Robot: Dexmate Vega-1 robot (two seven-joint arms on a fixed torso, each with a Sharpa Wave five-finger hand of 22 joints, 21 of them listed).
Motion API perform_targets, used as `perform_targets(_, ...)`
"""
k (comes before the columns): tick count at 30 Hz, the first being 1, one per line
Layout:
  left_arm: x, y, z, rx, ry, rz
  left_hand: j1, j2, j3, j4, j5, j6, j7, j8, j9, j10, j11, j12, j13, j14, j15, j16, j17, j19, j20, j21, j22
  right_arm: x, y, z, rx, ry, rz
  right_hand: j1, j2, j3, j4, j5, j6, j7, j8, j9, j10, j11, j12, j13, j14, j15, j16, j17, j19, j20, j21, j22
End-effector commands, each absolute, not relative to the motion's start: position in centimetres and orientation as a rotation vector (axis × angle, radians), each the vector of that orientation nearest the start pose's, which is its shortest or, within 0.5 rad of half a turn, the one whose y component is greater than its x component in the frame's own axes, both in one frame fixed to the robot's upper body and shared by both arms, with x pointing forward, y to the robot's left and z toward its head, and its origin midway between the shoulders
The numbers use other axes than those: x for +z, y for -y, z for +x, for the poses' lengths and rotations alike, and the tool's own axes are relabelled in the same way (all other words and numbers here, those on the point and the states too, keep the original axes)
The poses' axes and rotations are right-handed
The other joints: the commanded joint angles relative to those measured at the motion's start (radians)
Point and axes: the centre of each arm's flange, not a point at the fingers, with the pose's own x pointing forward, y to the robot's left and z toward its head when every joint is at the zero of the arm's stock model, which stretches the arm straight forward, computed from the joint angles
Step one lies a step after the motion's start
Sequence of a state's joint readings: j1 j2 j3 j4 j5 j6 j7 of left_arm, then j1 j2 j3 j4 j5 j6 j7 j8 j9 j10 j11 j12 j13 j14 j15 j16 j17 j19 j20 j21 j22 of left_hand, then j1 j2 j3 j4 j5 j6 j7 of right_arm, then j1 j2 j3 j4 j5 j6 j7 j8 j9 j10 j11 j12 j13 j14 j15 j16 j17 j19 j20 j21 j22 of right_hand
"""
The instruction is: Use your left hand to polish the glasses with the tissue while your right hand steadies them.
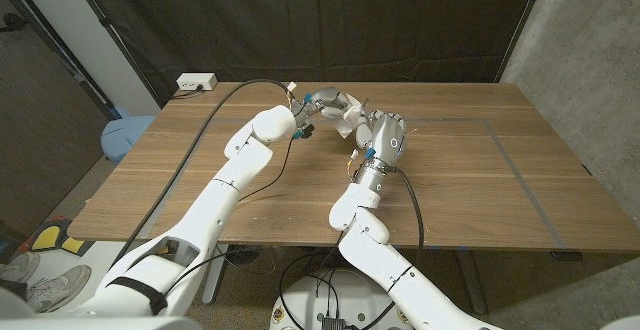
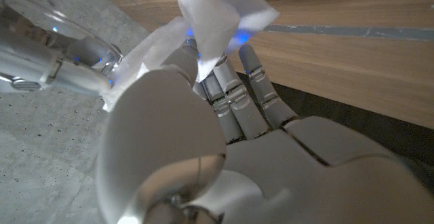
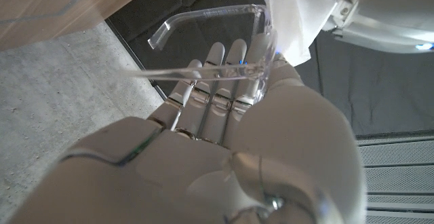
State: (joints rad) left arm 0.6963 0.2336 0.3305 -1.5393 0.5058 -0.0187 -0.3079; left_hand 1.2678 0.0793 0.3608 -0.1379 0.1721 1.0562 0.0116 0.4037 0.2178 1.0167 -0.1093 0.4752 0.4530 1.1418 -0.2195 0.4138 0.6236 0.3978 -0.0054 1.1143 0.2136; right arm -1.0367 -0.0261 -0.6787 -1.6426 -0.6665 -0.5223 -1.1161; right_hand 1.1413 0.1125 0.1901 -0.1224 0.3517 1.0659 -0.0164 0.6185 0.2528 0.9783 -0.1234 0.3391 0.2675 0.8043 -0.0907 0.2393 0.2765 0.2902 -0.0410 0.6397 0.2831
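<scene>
Clear plastic glasses (image 3: 224,41) lie in my right hand (image 3: 230,136), which grips them at the frame with the temple arms sticking out. My right hand (image 1: 384,135) is raised above the middle of the wooden table (image 1: 470,180). My left hand (image 1: 330,105) reaches in from the near left side and holds a crumpled white tissue (image 1: 352,117) against the glasses. In the left wrist view the tissue (image 2: 217,17) is bunched at the fingertips of my left hand (image 2: 224,129), with a clear lens (image 2: 61,27) beside it. The tissue (image 3: 291,20) covers one lens.
A white power strip (image 1: 196,82) lies at the table's far left corner. A blue object (image 1: 122,136) sits beyond the left edge. Faint tape lines (image 1: 520,170) mark a rectangle across most of the table. A black curtain hangs behind.
</scene>
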Motion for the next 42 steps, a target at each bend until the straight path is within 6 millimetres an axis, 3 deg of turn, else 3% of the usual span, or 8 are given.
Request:
perform_targets(1, 8.2, -12.9, 58.2, 0.106, 0.897, 1.056, 0.000, -0.006, 0.007, 0.001, 0.000, 0.019, 0.010, 0.005, 0.004, 0.054, -0.043, -0.002, 0.003, 0.007, -0.007, -0.002, 0.005, 0.001, -0.004, 0.010, 0.001, -6.1, 6.4, 51.6, -0.847, 0.745, -0.632, 0.016, 0.004, 0.004, -0.005, 0.005, -0.002, 0.003, 0.002, 0.001, 0.012, -0.043, -0.004, 0.006, 0.002, -0.131, -0.007, 0.006, -0.004, -0.034, 0.006, 0.000)
perform_targets(10, 8.7, -13.6, 57.9, 0.141, 0.833, 1.129, -0.004, -0.007, 0.011, 0.002, 0.000, 0.021, 0.009, 0.002, 0.004, 0.054, -0.045, -0.008, 0.007, 0.012, -0.006, -0.003, 0.009, -0.002, -0.005, 0.018, -0.003, -5.8, 6.5, 51.8, -0.860, 0.757, -0.683, 0.017, 0.003, 0.003, -0.005, 0.005, -0.002, -0.001, 0.003, 0.002, 0.010, -0.046, -0.006, 0.007, 0.002, -0.133, -0.008, 0.009, -0.007, -0.035, 0.013, -0.002)
perform_targets(22, 9.5, -14.4, 58.2, 0.111, 0.612, 1.275, -0.003, -0.008, 0.018, 0.001, 0.001, 0.004, 0.013, -0.006, 0.011, 0.049, -0.040, -0.017, 0.013, 0.005, -0.007, -0.011, 0.015, -0.008, 0.000, 0.029, -0.007, -5.6, 6.6, 52.4, -0.906, 0.774, -0.851, 0.018, 0.001, -0.001, -0.006, 0.004, -0.003, -0.008, 0.001, 0.001, 0.010, -0.052, -0.006, 0.009, 0.002, -0.135, -0.006, 0.016, -0.013, -0.039, 0.020, -0.004)
perform_targets(42, 9.4, -15.7, 59.7, 0.089, 0.326, 1.525, -0.006, -0.001, 0.030, 0.004, 0.004, -0.023, 0.004, -0.013, 0.032, 0.026, -0.039, -0.035, 0.028, -0.020, -0.011, -0.032, 0.020, -0.029, 0.011, 0.041, -0.012, -4.3, 6.7, 54.3, -0.690, 0.542, -1.201, 0.014, 0.004, -0.007, -0.001, 0.000, -0.004, -0.013, -0.005, -0.006, 0.001, -0.057, -0.010, 0.013, -0.020, -0.134, -0.015, 0.023, -0.023, -0.040, 0.034, -0.009)
